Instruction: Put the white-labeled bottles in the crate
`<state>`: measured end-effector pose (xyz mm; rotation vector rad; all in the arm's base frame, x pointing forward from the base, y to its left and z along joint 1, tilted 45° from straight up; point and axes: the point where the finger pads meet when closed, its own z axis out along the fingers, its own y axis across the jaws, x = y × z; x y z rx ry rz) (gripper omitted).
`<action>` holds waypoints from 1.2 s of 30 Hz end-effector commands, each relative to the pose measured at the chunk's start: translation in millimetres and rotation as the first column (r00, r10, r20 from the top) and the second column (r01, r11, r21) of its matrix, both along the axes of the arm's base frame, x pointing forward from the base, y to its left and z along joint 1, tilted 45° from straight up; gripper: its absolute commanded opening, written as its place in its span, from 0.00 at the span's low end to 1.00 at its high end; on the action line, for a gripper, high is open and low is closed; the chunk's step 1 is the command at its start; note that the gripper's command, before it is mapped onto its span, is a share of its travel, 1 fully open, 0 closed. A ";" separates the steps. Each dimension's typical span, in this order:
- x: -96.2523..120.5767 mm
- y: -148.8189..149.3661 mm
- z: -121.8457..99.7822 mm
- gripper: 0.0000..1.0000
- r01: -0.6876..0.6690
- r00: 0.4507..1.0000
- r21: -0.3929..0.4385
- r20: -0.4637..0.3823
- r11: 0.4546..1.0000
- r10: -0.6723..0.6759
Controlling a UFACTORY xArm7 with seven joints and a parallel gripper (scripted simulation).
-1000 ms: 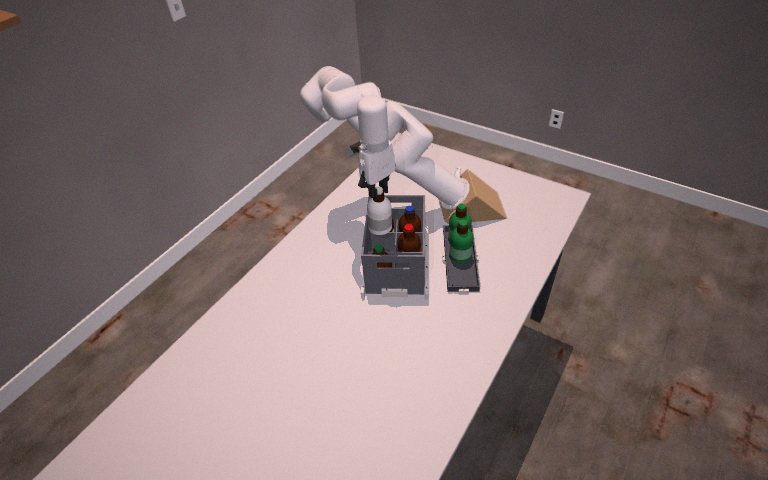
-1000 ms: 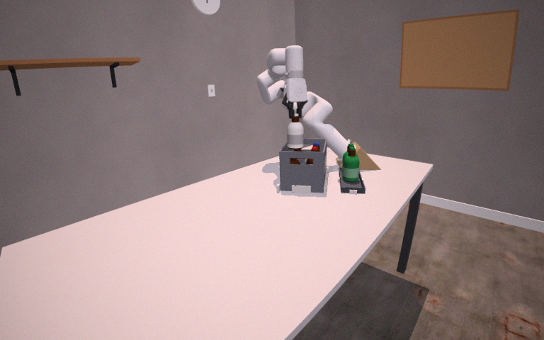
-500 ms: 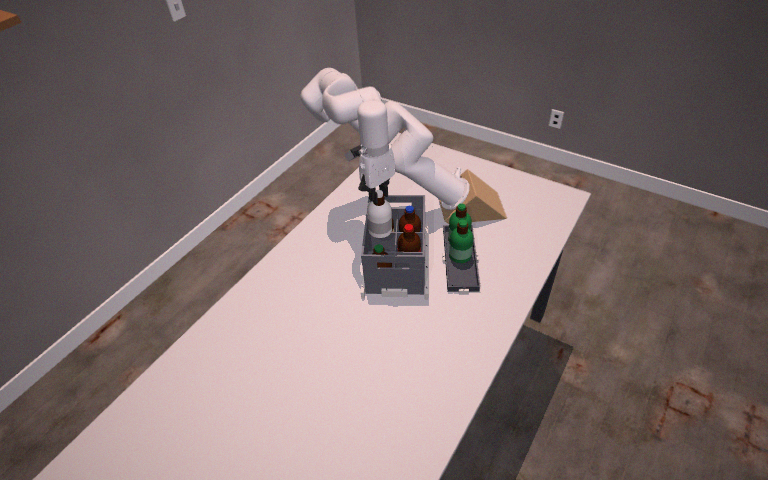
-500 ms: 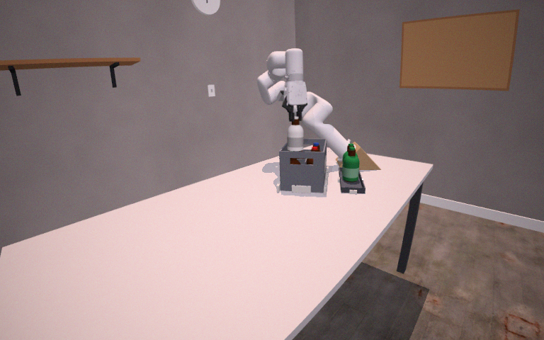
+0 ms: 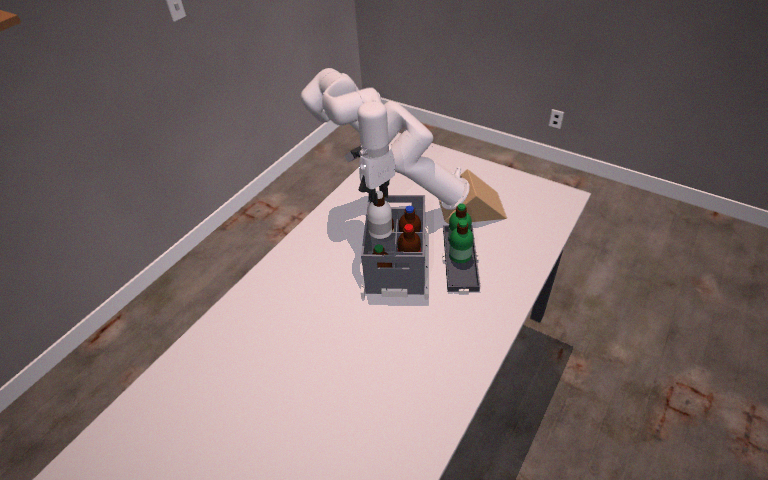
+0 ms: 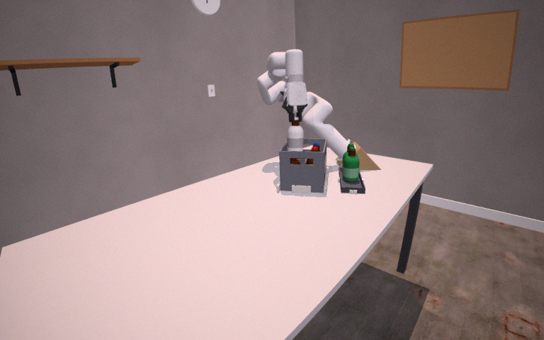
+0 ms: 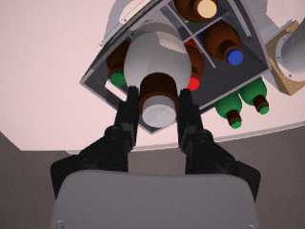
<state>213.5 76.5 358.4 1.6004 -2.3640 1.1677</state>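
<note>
Overhead, the pincer (image 5: 378, 199) is clamped on the brown neck of a white-labeled bottle (image 5: 379, 219), holding it upright and partly lowered into the middle-left cell of the grey crate (image 5: 394, 274). Three other bottles stand in the crate. Just beside it, near the counter's (image 5: 271, 373) far end, two green bottles (image 5: 461, 237) stand on the tray (image 5: 463, 278).

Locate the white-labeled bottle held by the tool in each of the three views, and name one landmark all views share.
Top: white-labeled bottle at centre, over the crate's middle-left cell.
Exterior: above centre, partly inside the crate.
Wrist: upper middle, neck between the tool's fingers.
Shared landmark: the grey crate.
</note>
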 end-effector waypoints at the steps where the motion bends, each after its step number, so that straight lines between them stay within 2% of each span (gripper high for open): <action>1: 0.0 1.0 0.9 0.00 -0.002 1.000 0.001 0.002 1.000 0.002; 36: 5.2 -8.0 -9.5 0.00 -0.002 1.000 0.001 0.002 1.000 0.002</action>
